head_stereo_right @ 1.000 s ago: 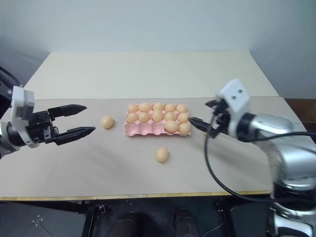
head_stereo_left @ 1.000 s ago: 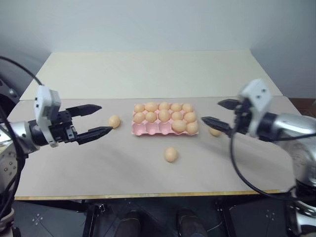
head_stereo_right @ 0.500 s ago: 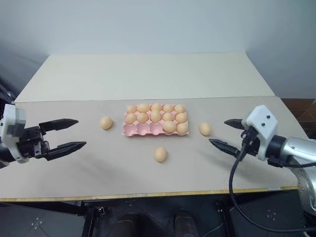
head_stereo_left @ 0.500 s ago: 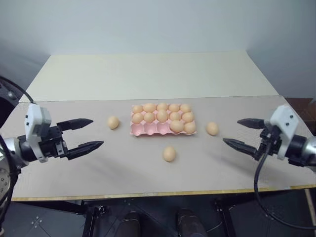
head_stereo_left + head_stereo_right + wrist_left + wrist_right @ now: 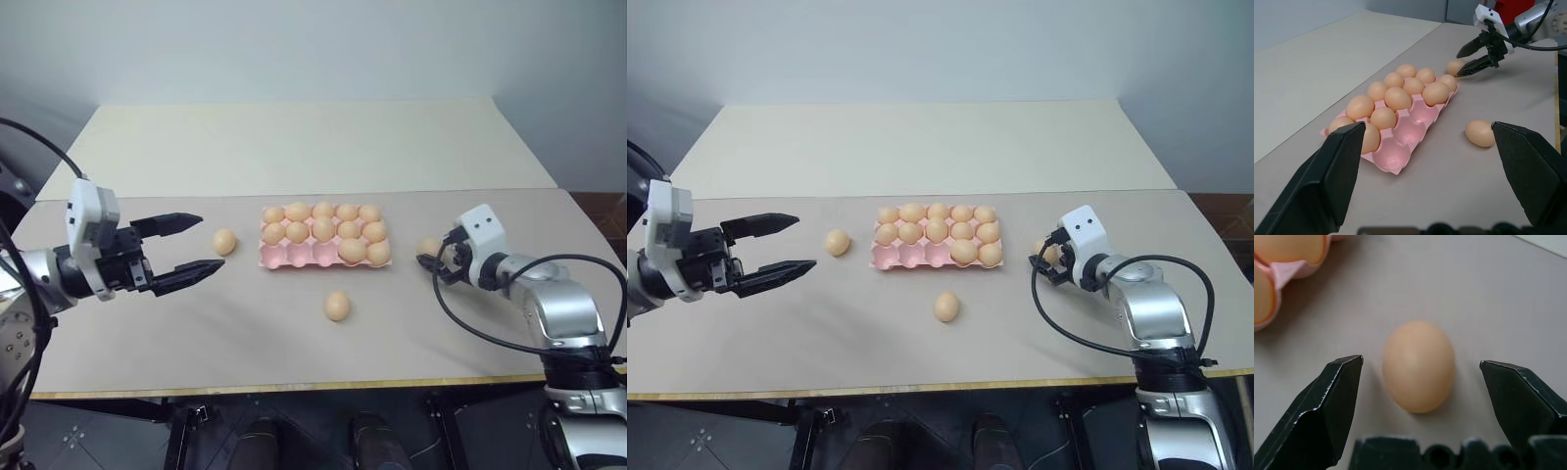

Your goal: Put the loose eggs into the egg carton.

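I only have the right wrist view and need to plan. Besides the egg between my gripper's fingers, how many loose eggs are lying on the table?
Observer: Two more. The front egg lies on the near side of the egg carton, and the left egg lies off its left end.
Operator: Any free cups?
Observer: Three, in the near row, toward the robot's left.
Operator: What about the left gripper?
Observer: The left gripper is open and empty, beside the left egg.
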`<state>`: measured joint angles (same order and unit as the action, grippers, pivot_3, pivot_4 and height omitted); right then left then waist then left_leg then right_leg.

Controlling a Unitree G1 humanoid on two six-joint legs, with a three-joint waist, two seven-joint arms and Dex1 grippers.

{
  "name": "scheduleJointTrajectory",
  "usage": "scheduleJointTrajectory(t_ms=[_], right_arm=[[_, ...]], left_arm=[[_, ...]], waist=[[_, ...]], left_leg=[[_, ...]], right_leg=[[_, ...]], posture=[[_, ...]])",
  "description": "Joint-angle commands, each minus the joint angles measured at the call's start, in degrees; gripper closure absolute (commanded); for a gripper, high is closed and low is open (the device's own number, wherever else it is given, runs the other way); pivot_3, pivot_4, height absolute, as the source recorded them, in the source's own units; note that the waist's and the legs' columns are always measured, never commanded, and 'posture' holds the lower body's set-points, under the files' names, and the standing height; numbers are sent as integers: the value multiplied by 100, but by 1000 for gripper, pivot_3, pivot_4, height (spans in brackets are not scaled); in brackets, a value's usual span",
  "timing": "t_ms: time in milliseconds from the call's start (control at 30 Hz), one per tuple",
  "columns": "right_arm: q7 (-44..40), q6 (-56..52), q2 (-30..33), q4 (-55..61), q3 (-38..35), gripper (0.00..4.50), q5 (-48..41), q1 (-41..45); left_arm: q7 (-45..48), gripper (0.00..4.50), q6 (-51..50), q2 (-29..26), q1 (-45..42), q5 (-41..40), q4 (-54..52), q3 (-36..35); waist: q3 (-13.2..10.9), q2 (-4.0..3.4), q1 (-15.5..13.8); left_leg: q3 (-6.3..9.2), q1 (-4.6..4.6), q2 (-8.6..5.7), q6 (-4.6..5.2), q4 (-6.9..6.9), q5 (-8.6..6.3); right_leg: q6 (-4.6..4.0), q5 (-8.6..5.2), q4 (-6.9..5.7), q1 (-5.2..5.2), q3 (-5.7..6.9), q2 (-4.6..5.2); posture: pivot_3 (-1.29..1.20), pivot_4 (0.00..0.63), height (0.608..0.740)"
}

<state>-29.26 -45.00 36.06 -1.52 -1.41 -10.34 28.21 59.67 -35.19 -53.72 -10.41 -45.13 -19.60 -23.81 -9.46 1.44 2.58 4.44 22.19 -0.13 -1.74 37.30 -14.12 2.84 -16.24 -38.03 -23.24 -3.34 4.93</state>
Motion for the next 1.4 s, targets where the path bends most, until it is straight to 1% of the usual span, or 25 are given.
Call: scheduleJointTrajectory(t_ms=[33,67,100,167,200,333,367,400,467,600,700,767,800,867,900,1100,1200,1233,1267,1400], right_arm=[[271,264,-228,-278,35,45,184,277],[328,276,-305,-358,14,45,186,339],[360,306,-347,-414,16,318,209,380],[363,350,-398,-491,-20,511,203,420],[369,294,-422,-515,-57,778,171,449],[372,233,-383,-433,-90,2191,152,468],[358,194,-362,-361,-92,2331,141,456],[325,139,-336,-234,-103,2368,108,433],[283,30,-243,202,-70,2368,100,390],[226,-754,-227,1358,-97,2368,-252,673],[264,-1377,-504,2056,200,2368,-474,1022],[375,-1557,-838,2276,439,2368,-513,1148],[432,-1608,-971,2304,548,2368,-497,1197],[601,-1423,-1306,2170,1165,2368,-217,1343],[645,-1340,-1397,2091,1354,2368,-119,1396],[933,-881,-2062,1345,2069,2368,338,1567],[936,-694,-2194,1030,2165,2368,482,1624],[920,-652,-2213,966,2177,1665,511,1629],[889,-645,-2223,918,2186,1425,524,1626],[812,-629,-2198,986,2106,101,581,1614]], left_arm=[[24,0,37,-3,-13,-105,-114,-96],[32,0,38,-9,-7,-111,-119,-105],[41,0,42,-14,0,-113,-121,-113],[63,0,53,-29,23,-111,-120,-137],[81,0,62,-44,36,-103,-115,-151],[146,0,80,-93,54,-81,-83,-191],[155,0,80,-98,52,-79,-78,-197],[160,0,75,-101,42,-84,-70,-203],[154,0,71,-95,-3,-91,-47,-199],[170,0,24,-111,-177,-169,41,-190],[232,0,-136,-160,-401,-361,155,-197],[257,0,-163,-186,-490,-383,244,-163],[268,0,-158,-194,-516,-366,281,-139],[373,0,-93,-229,-476,-252,341,-56],[404,0,-73,-236,-479,-217,365,-15],[448,0,-95,-236,-481,-180,333,50],[425,0,-83,-233,-441,-147,278,64],[416,0,-80,-227,-431,-143,257,67],[395,0,-86,-221,-413,-142,225,59],[350,0,-97,-205,-271,-131,112,-5]], waist=[[0,0,10],[0,0,20],[0,0,20],[0,0,15],[0,0,15],[0,0,11],[0,0,9],[0,0,10],[0,-1,7],[0,-1,26],[0,-1,60],[0,-1,77],[0,-1,84],[0,-1,107],[0,-1,121],[1,0,131],[1,0,134],[1,0,133],[1,0,133],[1,0,139]], left_leg=[[0,-2,0,0,0,0],[0,-5,1,0,0,0],[0,-7,2,0,0,0],[0,-6,1,0,-1,0],[0,-4,1,0,-1,0],[0,-1,1,0,-1,0],[0,-2,1,0,0,0],[0,-2,1,0,0,0],[0,-3,1,0,0,0],[1,-2,3,0,0,0],[2,-5,4,0,0,0],[6,-6,8,0,-1,0],[7,-10,11,0,-2,0],[8,-9,12,0,-1,0],[7,-8,11,0,-1,0],[9,-3,10,-2,-1,1],[9,-4,10,-2,-1,1],[9,-4,10,-2,-1,1],[9,-3,10,-2,-1,1],[9,-3,11,-2,-1,1]], right_leg=[[0,0,-2,1,0,0],[0,0,-5,1,-1,-1],[-1,0,-6,1,-2,-3],[-1,0,-4,1,-3,-3],[-1,0,-3,1,-3,-3],[-1,0,-2,0,-2,-3],[-1,0,-2,0,-2,-3],[-1,0,-2,1,-2,-3],[-1,0,-4,1,-3,-3],[-1,0,-3,-1,-2,-4],[-1,0,-6,-1,-3,-6],[-1,0,-7,0,-3,-13],[-1,0,-6,3,-2,-16],[-1,0,-6,2,-2,-17],[-1,1,-6,0,-3,-16],[-2,1,-9,-7,-2,-16],[-2,1,-9,-9,-2,-16],[-2,1,-10,-9,-2,-16],[-2,1,-10,-9,-2,-16],[-3,1,-12,-10,-3,-16]], posture=[[0,150,740],[0,150,740],[0,150,740],[0,150,740],[0,150,740],[0,150,740],[0,150,740],[0,150,740],[0,150,740],[0,150,740],[0,150,740],[0,150,740],[0,150,740],[0,150,740],[0,150,740],[0,150,740],[0,150,740],[0,150,740],[0,150,740],[0,150,740]])
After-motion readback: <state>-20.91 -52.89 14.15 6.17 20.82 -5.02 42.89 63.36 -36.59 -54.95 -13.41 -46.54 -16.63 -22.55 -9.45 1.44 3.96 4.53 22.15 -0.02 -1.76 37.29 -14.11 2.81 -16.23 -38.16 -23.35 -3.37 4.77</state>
